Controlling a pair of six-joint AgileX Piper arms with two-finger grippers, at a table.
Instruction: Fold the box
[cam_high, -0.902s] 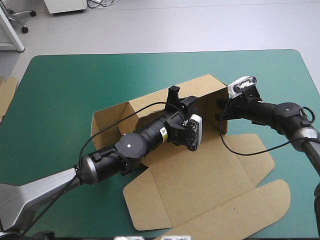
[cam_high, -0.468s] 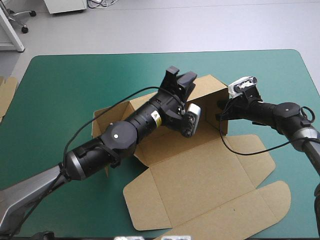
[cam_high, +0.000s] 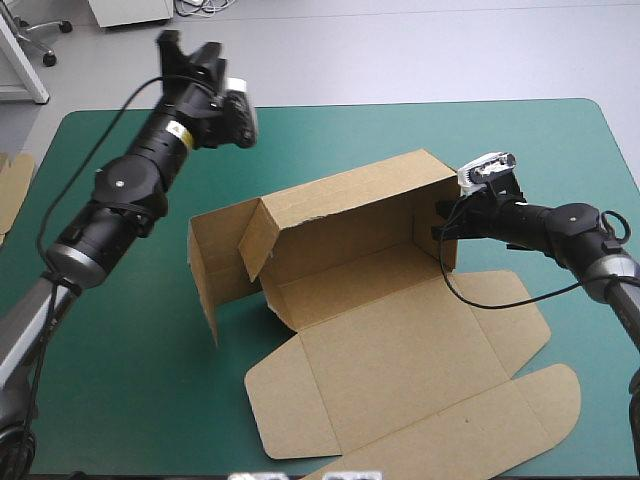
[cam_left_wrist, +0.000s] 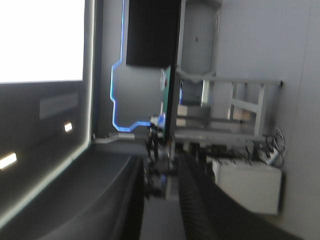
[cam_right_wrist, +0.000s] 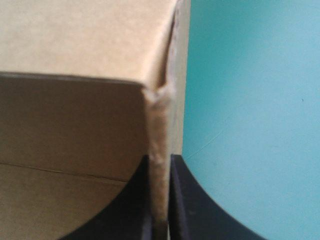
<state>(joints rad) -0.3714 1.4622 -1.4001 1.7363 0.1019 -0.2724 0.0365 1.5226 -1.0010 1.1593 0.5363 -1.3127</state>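
Observation:
The brown box (cam_high: 350, 285) stands mid-table with a top panel over it, open at the front: back, left and right walls are up and the lid lies flat toward the front edge. My right gripper (cam_high: 446, 222) is at the box's right wall. In the right wrist view its black fingers (cam_right_wrist: 186, 197) pinch the front upright edge of that wall (cam_right_wrist: 75, 40), below the top panel, so the right gripper (cam_right_wrist: 160, 159) is shut on the box. My left gripper (cam_high: 186, 50) is raised high over the table's far left corner, well clear of the box. In the left wrist view the left gripper (cam_left_wrist: 161, 161) looks into the room, fingers apart and empty.
An edge of more brown board (cam_high: 12, 185) shows at the table's left edge. Bare teal-green cover (cam_high: 120, 330) lies left of the box and along the far side.
My left arm has lifted out of the box and swung up and away to the far left. The right gripper has kept its hold on the right wall.

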